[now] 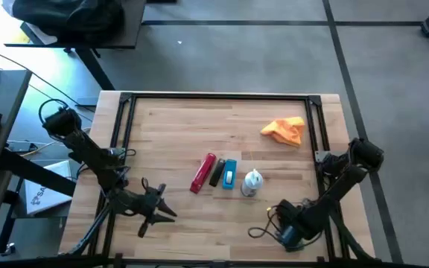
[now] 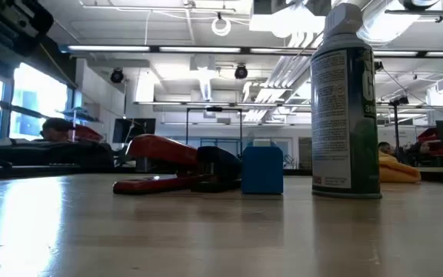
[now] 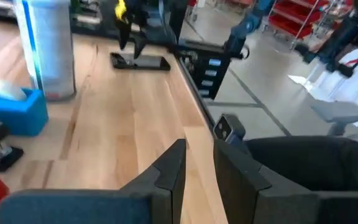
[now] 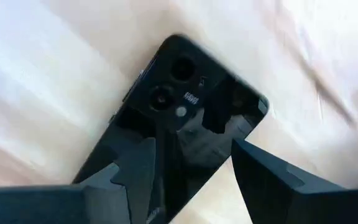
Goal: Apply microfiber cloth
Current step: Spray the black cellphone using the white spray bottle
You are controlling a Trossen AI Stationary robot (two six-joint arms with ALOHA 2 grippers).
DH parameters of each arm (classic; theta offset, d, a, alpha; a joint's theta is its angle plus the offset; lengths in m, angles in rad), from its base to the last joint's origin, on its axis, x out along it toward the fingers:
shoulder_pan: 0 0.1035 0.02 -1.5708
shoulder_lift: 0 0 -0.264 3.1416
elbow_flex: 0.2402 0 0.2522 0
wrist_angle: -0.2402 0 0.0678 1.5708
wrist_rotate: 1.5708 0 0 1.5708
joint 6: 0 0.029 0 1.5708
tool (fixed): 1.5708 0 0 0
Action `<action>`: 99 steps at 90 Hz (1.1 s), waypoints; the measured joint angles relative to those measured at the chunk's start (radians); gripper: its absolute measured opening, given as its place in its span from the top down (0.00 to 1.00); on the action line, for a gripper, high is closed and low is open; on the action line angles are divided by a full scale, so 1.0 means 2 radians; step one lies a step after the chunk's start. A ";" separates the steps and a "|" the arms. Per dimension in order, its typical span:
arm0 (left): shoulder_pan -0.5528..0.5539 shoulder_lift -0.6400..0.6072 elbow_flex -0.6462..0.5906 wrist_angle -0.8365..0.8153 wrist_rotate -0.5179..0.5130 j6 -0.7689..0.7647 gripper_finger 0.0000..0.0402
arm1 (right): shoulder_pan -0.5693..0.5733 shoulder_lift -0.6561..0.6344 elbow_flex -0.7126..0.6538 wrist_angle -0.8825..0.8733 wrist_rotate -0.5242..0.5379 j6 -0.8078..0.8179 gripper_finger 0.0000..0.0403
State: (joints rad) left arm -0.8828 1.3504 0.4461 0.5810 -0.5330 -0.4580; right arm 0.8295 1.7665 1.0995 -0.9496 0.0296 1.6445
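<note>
The cloth (image 1: pixel 285 131) is seen lying crumpled on the table (image 1: pixel 177 126), in the far right part of the wooden top, near the right frame rail. It is touched by neither gripper. In the low view the cloth (image 2: pixel 398 168) appears as a yellow-orange heap behind and to the right of the spray can (image 2: pixel 346 104).

A row of items is laid near the middle of the table: a red stapler (image 1: pixel 202 173), a black item (image 1: pixel 217 173) just beside it, a blue holder (image 1: pixel 229 174), then the spray can (image 1: pixel 252 183).

The left gripper (image 1: pixel 164 211) is held low over the near left part of the table, pointing toward the right arm. Its fingers (image 3: pixel 166 174) are seen narrowly parted, with nothing between them. From its wrist view the blue holder (image 3: pixel 14 109) and the spray can (image 3: pixel 48 46) are seen to one side.

The right gripper (image 1: pixel 275 221) is positioned near the front edge, on the right side, well apart from the cloth. In its wrist view a black phone (image 4: pixel 179 118) is seen lying camera-side up on the wood, directly below the fingers (image 4: pixel 135 168). These are spread moderately wide astride the phone's lower part; whether the phone is touched cannot be told.
</note>
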 joint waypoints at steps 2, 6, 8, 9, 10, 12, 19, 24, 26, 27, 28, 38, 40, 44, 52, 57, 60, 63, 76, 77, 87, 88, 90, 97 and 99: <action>-0.002 0.008 0.000 0.002 -0.001 -0.006 0.84 | -0.005 0.001 0.004 0.000 0.008 -0.005 0.55; -0.003 0.023 0.000 0.007 -0.004 -0.021 0.84 | -0.015 0.002 0.013 0.000 0.019 -0.022 0.55; -0.004 0.030 0.001 0.007 -0.005 -0.029 0.84 | -0.019 0.002 0.019 -0.002 0.022 -0.031 0.55; -0.004 0.034 0.001 0.007 -0.006 -0.033 0.84 | -0.021 0.002 0.022 -0.003 0.025 -0.036 0.55; -0.005 0.038 0.002 0.007 -0.007 -0.037 0.84 | -0.022 0.002 0.025 -0.004 0.026 -0.040 0.55; -0.005 0.045 0.004 0.006 -0.007 -0.044 0.84 | -0.024 0.002 0.032 -0.010 0.029 -0.048 0.55; -0.005 0.067 0.016 0.006 -0.003 -0.060 0.84 | -0.023 0.002 0.058 -0.050 0.032 -0.075 0.55; -0.005 0.081 0.028 0.006 -0.002 -0.063 0.84 | -0.015 0.002 0.078 -0.098 0.026 -0.086 0.55; -0.005 0.088 0.034 0.006 -0.002 -0.062 0.84 | -0.010 0.001 0.084 -0.118 0.023 -0.090 0.55; -0.005 0.091 0.037 0.006 -0.002 -0.062 0.84 | -0.008 0.001 0.086 -0.127 0.021 -0.090 0.55; -0.005 0.095 0.039 0.006 -0.002 -0.062 0.84 | -0.005 0.001 0.089 -0.135 0.018 -0.091 0.55; -0.005 0.131 0.066 -0.009 -0.001 -0.058 0.84 | 0.029 0.000 0.094 -0.177 0.005 -0.090 0.55; -0.005 0.138 0.072 -0.014 -0.001 -0.058 0.84 | 0.036 0.000 0.093 -0.176 0.003 -0.089 0.55; -0.005 0.153 0.082 -0.022 -0.001 -0.058 0.84 | 0.048 0.000 0.086 -0.163 -0.002 -0.086 0.55; -0.005 0.180 0.100 -0.034 -0.001 -0.059 0.84 | 0.064 0.003 0.069 -0.108 -0.009 -0.079 0.55; -0.004 0.193 0.109 -0.035 0.000 -0.058 0.84 | 0.067 0.009 0.061 -0.063 -0.004 -0.079 0.55; -0.003 0.199 0.113 -0.035 -0.001 -0.058 0.84 | 0.067 0.013 0.058 -0.039 -0.001 -0.081 0.55; -0.002 0.204 0.117 -0.034 -0.001 -0.058 0.84 | 0.066 0.020 0.055 -0.021 0.003 -0.086 0.55; 0.008 0.219 0.123 -0.035 -0.001 -0.057 0.84 | 0.054 0.056 0.054 0.027 0.012 -0.126 0.55; 0.009 0.219 0.123 -0.035 -0.001 -0.057 0.84 | 0.053 0.058 0.054 0.030 0.012 -0.130 0.55; 0.015 0.219 0.124 -0.037 -0.002 -0.057 0.84 | 0.037 0.078 0.056 0.071 0.013 -0.168 0.55; 0.016 0.219 0.124 -0.038 -0.002 -0.056 0.84 | 0.035 0.079 0.056 0.076 0.013 -0.172 0.55; 0.017 0.219 0.124 -0.038 -0.003 -0.054 0.84 | 0.030 0.081 0.056 0.085 0.016 -0.179 0.55; 0.020 0.219 0.124 -0.037 -0.004 -0.046 0.84 | 0.013 0.083 0.056 0.114 0.042 -0.202 0.55; 0.021 0.219 0.124 -0.036 -0.004 -0.042 0.84 | 0.008 0.084 0.056 0.122 0.052 -0.209 0.55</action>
State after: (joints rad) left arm -0.8410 1.7882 0.6945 0.5083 -0.5407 -0.5411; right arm 0.8453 1.9339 1.2123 -0.7064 0.1327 1.2264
